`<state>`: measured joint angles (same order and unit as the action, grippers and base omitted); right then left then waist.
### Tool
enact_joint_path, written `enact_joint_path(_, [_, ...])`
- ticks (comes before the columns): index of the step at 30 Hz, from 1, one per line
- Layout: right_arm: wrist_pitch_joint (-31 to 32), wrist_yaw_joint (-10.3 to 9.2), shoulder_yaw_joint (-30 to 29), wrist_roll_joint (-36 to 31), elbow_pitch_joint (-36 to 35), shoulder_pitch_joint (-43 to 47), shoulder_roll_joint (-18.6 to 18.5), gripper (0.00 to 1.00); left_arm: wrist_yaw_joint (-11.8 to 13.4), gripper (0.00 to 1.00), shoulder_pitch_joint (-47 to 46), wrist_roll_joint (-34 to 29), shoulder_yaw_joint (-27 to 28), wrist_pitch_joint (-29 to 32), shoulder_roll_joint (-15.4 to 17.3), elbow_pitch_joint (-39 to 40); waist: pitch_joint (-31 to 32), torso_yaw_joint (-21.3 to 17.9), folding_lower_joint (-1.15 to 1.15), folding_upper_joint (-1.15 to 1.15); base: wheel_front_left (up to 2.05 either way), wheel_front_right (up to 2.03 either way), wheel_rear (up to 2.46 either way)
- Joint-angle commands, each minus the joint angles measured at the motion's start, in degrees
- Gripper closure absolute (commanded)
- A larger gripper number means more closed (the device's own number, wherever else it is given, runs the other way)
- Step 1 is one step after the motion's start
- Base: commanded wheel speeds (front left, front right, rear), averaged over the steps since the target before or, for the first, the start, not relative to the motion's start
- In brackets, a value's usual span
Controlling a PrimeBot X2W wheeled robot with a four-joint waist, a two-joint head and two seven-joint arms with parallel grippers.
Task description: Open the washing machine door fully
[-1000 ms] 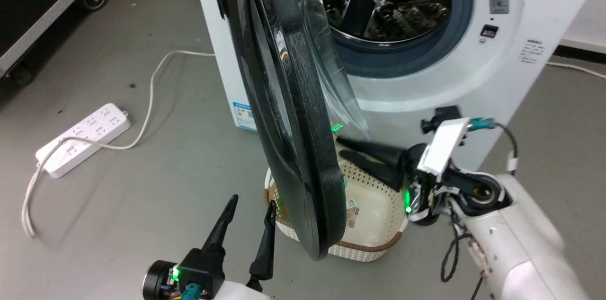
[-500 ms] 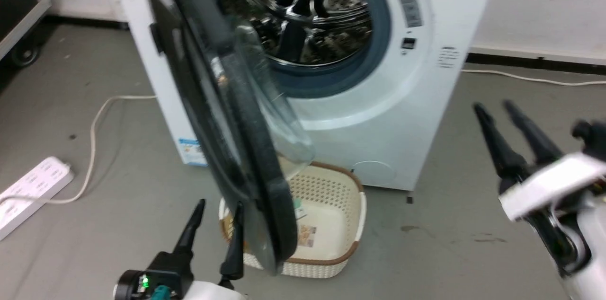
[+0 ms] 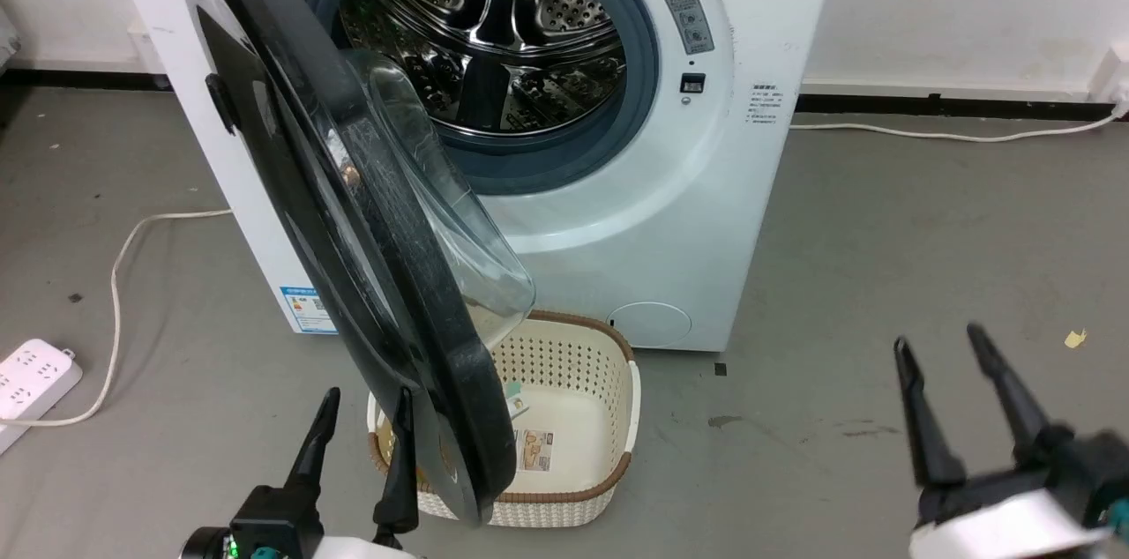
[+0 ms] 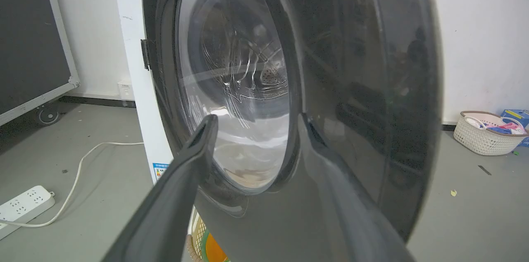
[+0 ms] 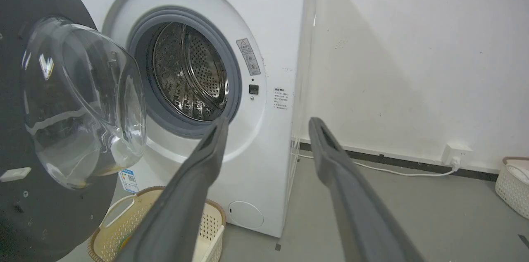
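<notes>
**Operator:** Head view first. What should worry me?

**Spotter:** Your washing machine door (image 3: 353,224) stands swung out from the left side of the washing machine (image 3: 706,233), nearly edge-on to you. Its lower rim hangs over the basket (image 3: 573,347). I judge it short of fully open. Your left gripper (image 3: 369,396) sits just outside the door's lower edge, its fingers (image 3: 316,444) spread and empty. Swing the door wider and it would likely run into them.

**Operator:** And my right?

**Spotter:** Your right gripper (image 3: 937,339) is low and well apart from the door, fingers parted, holding nothing. It has a long reach to make, so mind the basket on the way in.

**Operator:** Left wrist view?

**Spotter:** The door's glossy outer face (image 4: 363,88) is close ahead of both fingers. I cannot tell whether either one touches it. A forward nudge from there would shut the door, not open it.

**Operator:** Right wrist view?

**Spotter:** You see the inner side here. The glass bowl (image 5: 82,101) bulges from the black disc, and the drum (image 5: 186,72) is open behind it. Push on that curve and your fingertips may slide off. The flat black surround (image 5: 41,220) looks the safer spot.
</notes>
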<state>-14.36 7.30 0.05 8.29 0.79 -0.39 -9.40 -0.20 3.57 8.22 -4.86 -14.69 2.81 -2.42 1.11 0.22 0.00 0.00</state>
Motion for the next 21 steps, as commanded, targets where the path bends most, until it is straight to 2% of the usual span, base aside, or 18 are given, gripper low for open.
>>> enact_joint_path(1, [-0.4, 0.19, -0.7, -1.1, -1.1, 1.8, 1.7, 0.0, -0.4, 0.0, 0.9, -0.2, 0.1, -0.3, 0.1, -0.4, 0.1, -0.1, 0.0, 0.0, 0.0, 0.0, 0.0])
enact_joint_path(7, [-0.6, 0.19, -1.9, -4.5, -2.2, 7.3, 5.7, 0.0, -0.2, 0.0, 1.7, 0.0, -0.5, -0.3, 0.1, -2.1, 0.4, -0.3, 0.0, 0.0, 0.0, 0.0, 0.0])
enact_joint_path(17, [-0.6, 0.19, -1.3, -4.3, -1.6, 8.2, 6.5, 0.0, 0.0, 0.0, 1.8, -0.3, -1.2, -0.3, 0.1, -3.2, 0.7, 0.1, 0.0, 0.0, 0.0, 0.0, 0.0])
enact_joint_path(18, [-0.6, 0.19, -1.3, -4.2, -1.5, 8.0, 6.5, 0.0, 0.1, 0.1, 1.7, -0.3, -1.2, -0.3, 0.1, -3.2, 0.7, 0.2, 0.0, 0.0, 0.0, 0.0, 0.0])
enact_joint_path(19, [-0.6, 0.19, -1.3, -4.0, -1.6, 7.9, 6.5, 0.0, 0.2, 0.62, 1.6, -0.4, -1.3, -0.3, 0.1, -3.1, 0.7, 0.3, 0.0, 0.0, 0.0, 0.0, 0.0])
enact_joint_path(20, [-0.6, 0.19, -1.3, -3.7, -1.6, 7.9, 6.5, 0.0, 0.2, 1.0, 1.5, -0.4, -1.3, -0.3, 0.1, -2.9, 0.7, 0.3, 0.0, 0.0, 0.0, 0.0, 0.0])
enact_joint_path(21, [-0.6, 0.19, -1.3, -3.6, -1.6, 7.8, 6.5, 0.0, 0.2, 1.0, 1.5, -0.5, -1.3, -0.3, 0.1, -2.7, 0.6, 0.4, 0.0, 0.0, 0.0, 0.0, 0.0])
